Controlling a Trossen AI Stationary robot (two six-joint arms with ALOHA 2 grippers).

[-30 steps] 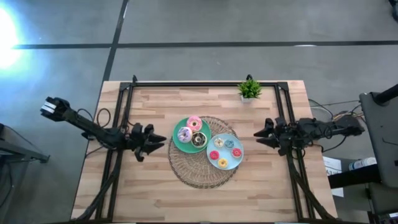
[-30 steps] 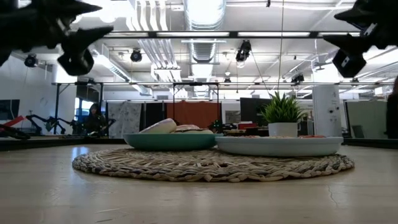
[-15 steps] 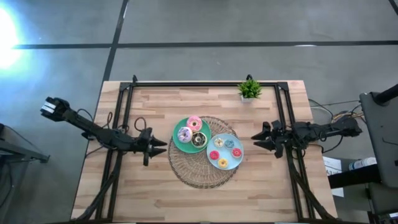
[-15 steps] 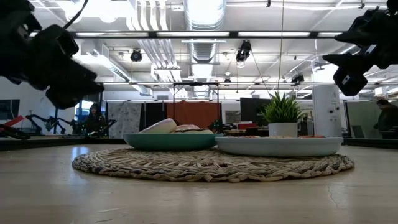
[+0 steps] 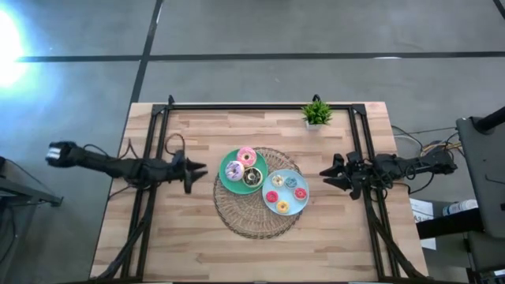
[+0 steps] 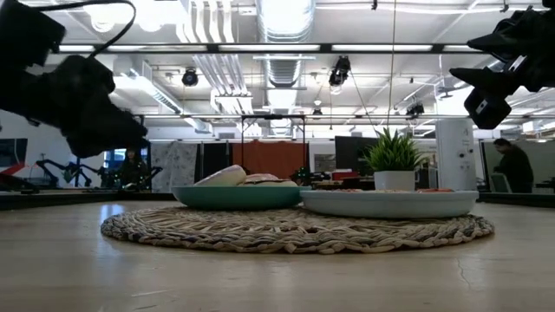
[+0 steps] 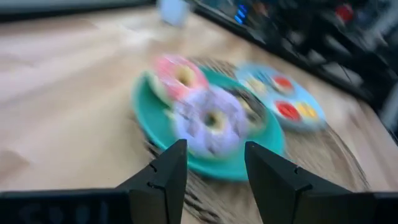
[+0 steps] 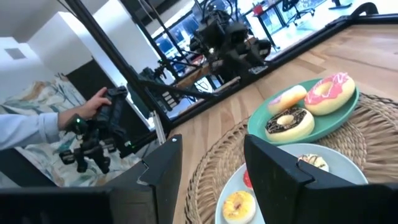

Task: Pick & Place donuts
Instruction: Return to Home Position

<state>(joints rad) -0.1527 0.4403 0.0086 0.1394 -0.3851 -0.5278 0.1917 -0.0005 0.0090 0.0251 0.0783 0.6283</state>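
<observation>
Three larger donuts lie on the green plate (image 5: 226, 182): a pink one (image 5: 247, 155), a lilac one (image 5: 234, 170) and a brown one (image 5: 253, 177). Several small orange, red and blue donuts (image 5: 282, 192) lie on the light-blue plate (image 5: 302, 202). Both plates rest on the woven mat (image 5: 252, 217). My left gripper (image 5: 201, 168) hovers open left of the green plate and points at it; in its wrist view the lilac donut (image 7: 211, 121) lies just beyond my left gripper (image 7: 214, 163). My right gripper (image 5: 325, 175) hovers open right of the light-blue plate (image 8: 292, 177).
A small potted plant (image 5: 316, 113) stands near the table's far edge. Black frame rails (image 5: 158, 142) run along the table's left, right and far sides. Beyond the table a person's hand (image 8: 93, 115) holds a dark device. Bare wood lies near the mat's near side.
My left gripper has come down lower above the table and shifted a little toward the far edge, its arm stretching out flatter; it still points at the green plate. My right gripper has barely moved. The donuts and plates have stayed put.
</observation>
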